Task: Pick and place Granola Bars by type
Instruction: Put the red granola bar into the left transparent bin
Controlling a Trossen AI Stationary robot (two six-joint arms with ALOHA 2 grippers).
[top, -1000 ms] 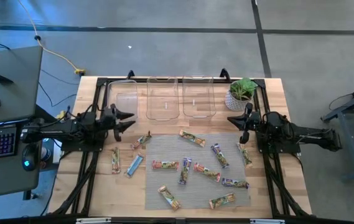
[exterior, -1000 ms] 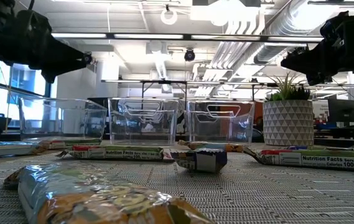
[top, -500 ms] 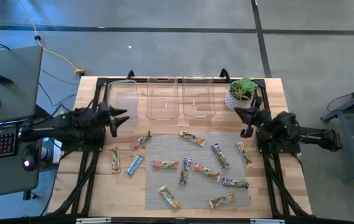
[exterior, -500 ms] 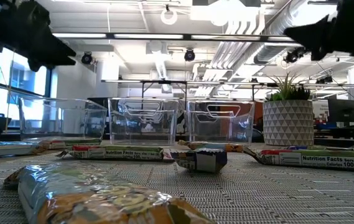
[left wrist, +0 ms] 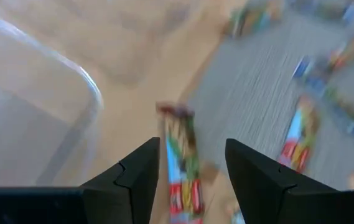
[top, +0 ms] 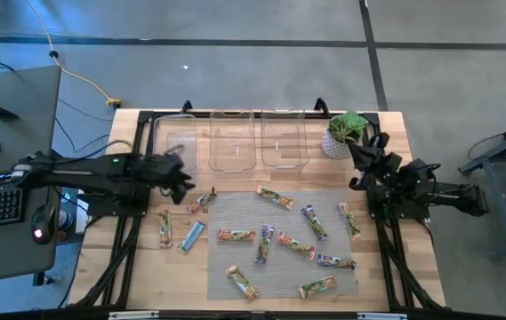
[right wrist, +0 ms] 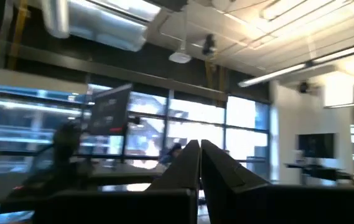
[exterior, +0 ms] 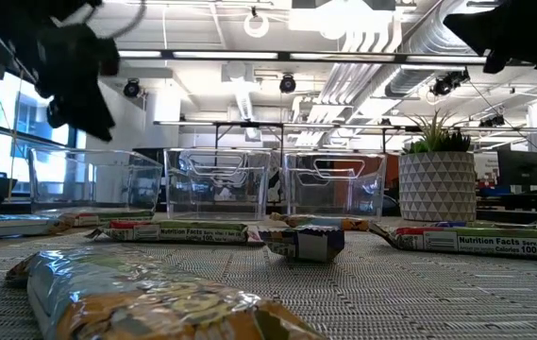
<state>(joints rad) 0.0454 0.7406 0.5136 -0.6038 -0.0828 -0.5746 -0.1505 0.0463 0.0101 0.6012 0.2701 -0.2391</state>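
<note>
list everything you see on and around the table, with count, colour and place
granola bars: about thirteen, shiny blue, green-orange, red-pink and purple wrappers; most scattered on the mat, three on bare wood left of it
bins: three, clear plastic, in a row along the table's far edge, nothing seen inside
mat: one, grey woven, centre-front of the table
potted plant: one, green in a white patterned pot, far right corner
table: one, light wood
desk: one, grey, left of the table, with keyboard and mouse
left gripper: fingers open, pointing down over a bar left of the mat
right gripper: fingers shut, raised beside the plant
</note>
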